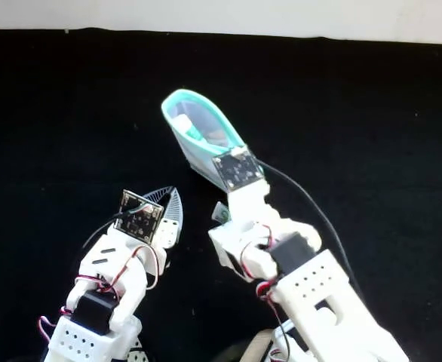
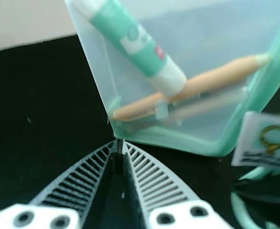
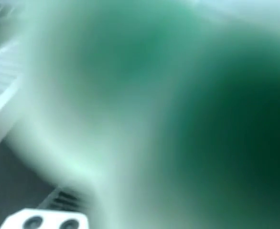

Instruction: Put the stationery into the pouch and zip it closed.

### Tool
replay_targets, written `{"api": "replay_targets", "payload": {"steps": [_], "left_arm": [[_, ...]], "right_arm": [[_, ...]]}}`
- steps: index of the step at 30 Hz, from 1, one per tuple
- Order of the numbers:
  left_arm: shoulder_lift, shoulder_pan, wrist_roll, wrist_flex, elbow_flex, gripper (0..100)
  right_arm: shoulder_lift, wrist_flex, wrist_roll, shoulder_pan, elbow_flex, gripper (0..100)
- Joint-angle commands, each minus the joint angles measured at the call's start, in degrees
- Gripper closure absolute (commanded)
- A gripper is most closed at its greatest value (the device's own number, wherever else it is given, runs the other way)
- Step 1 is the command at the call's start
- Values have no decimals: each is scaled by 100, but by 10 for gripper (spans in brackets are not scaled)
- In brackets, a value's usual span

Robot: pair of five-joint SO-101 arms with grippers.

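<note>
From above, the pouch (image 1: 204,130) hangs tilted above the black table (image 1: 372,113), mint-rimmed mouth open, its near end held in the right gripper (image 1: 228,170), which the wrist camera board hides. The right wrist view gives a green blur pressed close, with that claw clenched on the pouch. The left gripper (image 1: 173,197) is just beside the pouch, clenched on nothing, tips touching. Its wrist view shows 2 items through the clear wall: a glue stick (image 2: 135,43) lying across an orange pen (image 2: 197,86), with a ringed tag (image 2: 266,140) alongside.
</note>
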Motion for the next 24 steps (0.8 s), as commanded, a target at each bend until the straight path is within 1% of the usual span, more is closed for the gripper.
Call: {"api": "replay_targets", "payload": {"steps": [1,9,17,24], "left_arm": [[-57,-66,-26,0,-48,992],[-57,-514,-18,0,-48,992],[-57,-523,-18,-9,-101,992],[-22,-760,-18,18,-664,992]], "right_arm": [[-57,743,211,48,-1103,992],[-57,1341,193,48,-2747,992],[-57,1666,167,48,-3890,992],[-57,1859,167,48,-4787,992]]}}
